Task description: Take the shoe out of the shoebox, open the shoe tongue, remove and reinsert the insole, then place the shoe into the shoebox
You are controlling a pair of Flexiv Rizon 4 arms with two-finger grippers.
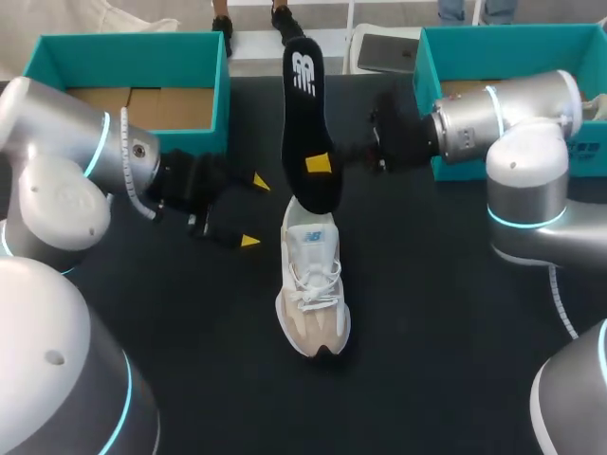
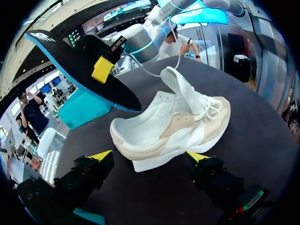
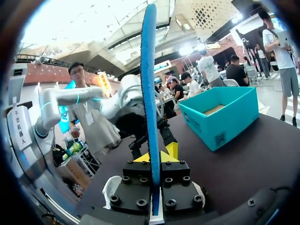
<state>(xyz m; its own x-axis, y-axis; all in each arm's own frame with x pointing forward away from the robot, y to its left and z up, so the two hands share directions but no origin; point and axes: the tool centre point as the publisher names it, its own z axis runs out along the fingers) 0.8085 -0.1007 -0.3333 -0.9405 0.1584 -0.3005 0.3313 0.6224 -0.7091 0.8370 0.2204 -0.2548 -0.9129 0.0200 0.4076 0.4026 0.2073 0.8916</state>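
Black insole (image 1: 308, 133), blue-edged, carries a white logo mark at its far end in the head view; the print is not read here. The shoe (image 1: 313, 284) has a small blue label on its tongue. The teal shoebox (image 3: 220, 117) shows a dark square code on its side in the right wrist view.

Arm pose: the right arm enters from the right and reaches level across the table (image 1: 427, 303) to the middle. The left arm enters from the left, its wrist pointing toward the shoe.

Right gripper (image 1: 319, 163): clamped on the insole. In the right wrist view the insole (image 3: 149, 93) stands edge-on between the two fingers of the right gripper (image 3: 152, 157), one yellow tip on each face. The insole is held off the table, tilted, with its lower end just over the heel opening of the shoe (image 2: 173, 126); contact there cannot be determined.

Left gripper (image 1: 253, 210): fingers wide apart, holding nothing. In the left wrist view the shoe lies ahead of the left gripper (image 2: 149, 157), apart from both tips.

Shoe position: upright on its sole at the middle of the table, toe toward the robot, tongue raised, white and beige. It is outside both boxes: the left shoebox (image 1: 128, 47) and the right shoebox (image 1: 427, 57) stand at the far corners.
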